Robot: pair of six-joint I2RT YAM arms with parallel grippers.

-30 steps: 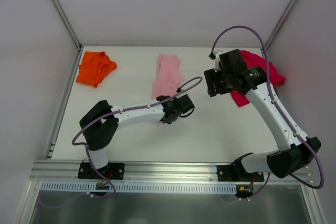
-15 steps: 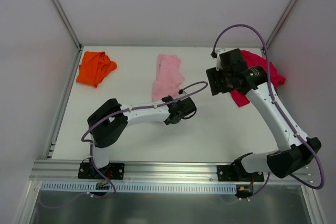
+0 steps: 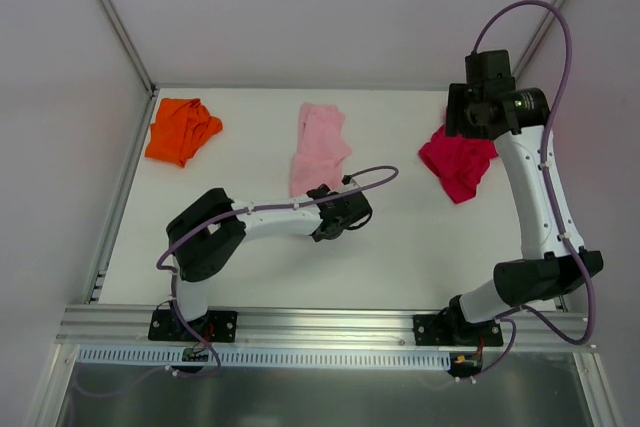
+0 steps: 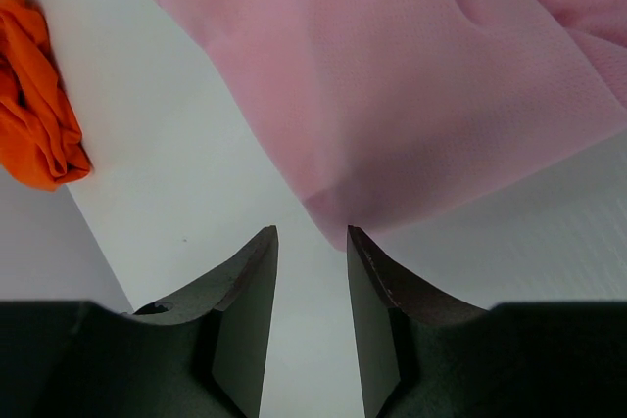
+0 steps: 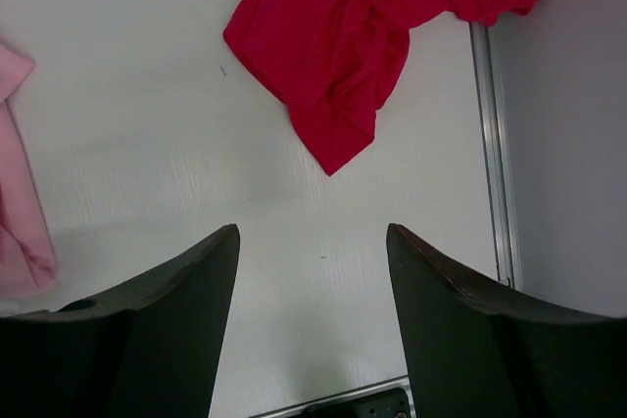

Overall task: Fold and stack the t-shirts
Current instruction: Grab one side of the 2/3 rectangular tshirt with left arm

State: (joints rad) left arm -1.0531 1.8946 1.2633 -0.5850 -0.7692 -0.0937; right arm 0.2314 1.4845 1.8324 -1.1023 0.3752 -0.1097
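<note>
While the left gripper (image 4: 312, 232) sits low over the table (image 3: 420, 237), its jaws stand only narrowly apart, with bare table showing in the gap and nothing clamped. The pink tee (image 4: 392, 75) spreads out ahead of it, folded into a long strip in the top view. The tee's nearest corner comes down to the mouth of the gap, right by the right fingertip (image 4: 355, 237). Whether cloth and finger actually touch cannot be told. The orange tee (image 4: 34, 105) lies bunched well off to this gripper's left and farther ahead, apart from the pink one.

The right gripper (image 5: 313, 232) is raised above the table with its jaws spread wide and nothing between them. The red tee (image 5: 343, 36) lies crumpled ahead of its fingertips, clear of both fingers. One pointed fold reaches back toward the gripper, and another part runs out to the right over the metal rail (image 5: 487, 144) at the table's edge. A bit of the pink tee shows far off to this gripper's left.

All three tees lie separately on the table, none stacked on another.
</note>
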